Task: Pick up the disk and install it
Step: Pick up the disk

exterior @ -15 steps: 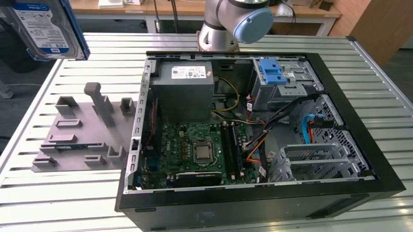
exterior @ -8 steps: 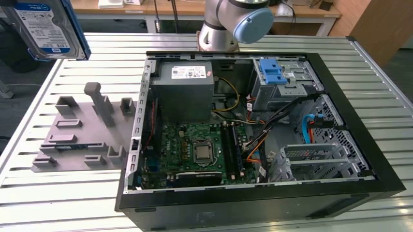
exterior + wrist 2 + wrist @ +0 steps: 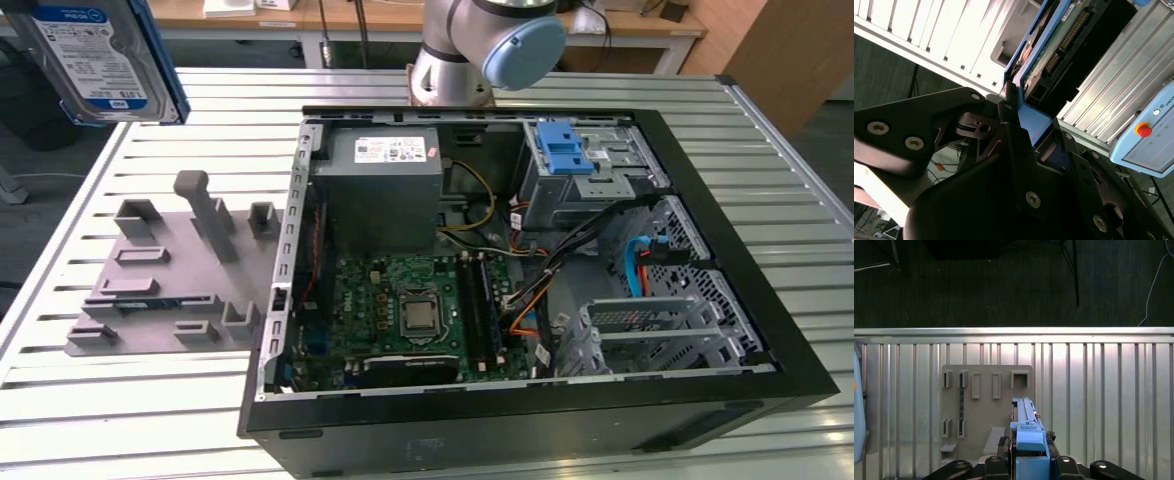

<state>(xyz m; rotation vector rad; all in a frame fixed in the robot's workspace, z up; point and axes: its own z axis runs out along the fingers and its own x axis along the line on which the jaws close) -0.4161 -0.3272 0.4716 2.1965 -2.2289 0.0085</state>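
Note:
The disk (image 3: 94,50) hangs in the air at the exterior view's upper left, label side showing, above the table edge beyond the grey fixture plate (image 3: 160,300). In the first wrist view the disk (image 3: 1025,422) is edge-on, its blue carrier frame clamped between the black fingers of my gripper (image 3: 1029,452), with the fixture plate (image 3: 986,412) below it. The second wrist view shows the disk's (image 3: 1054,55) circuit-board side and connector, and the gripper (image 3: 1036,130) is shut on the blue frame.
An open computer case (image 3: 534,425) lies on the slatted metal table (image 3: 801,200), with a power supply (image 3: 380,190), a motherboard (image 3: 414,310) and a drive cage with a blue latch (image 3: 563,150). The arm's base (image 3: 467,50) stands behind the case. A teach pendant (image 3: 1149,130) lies nearby.

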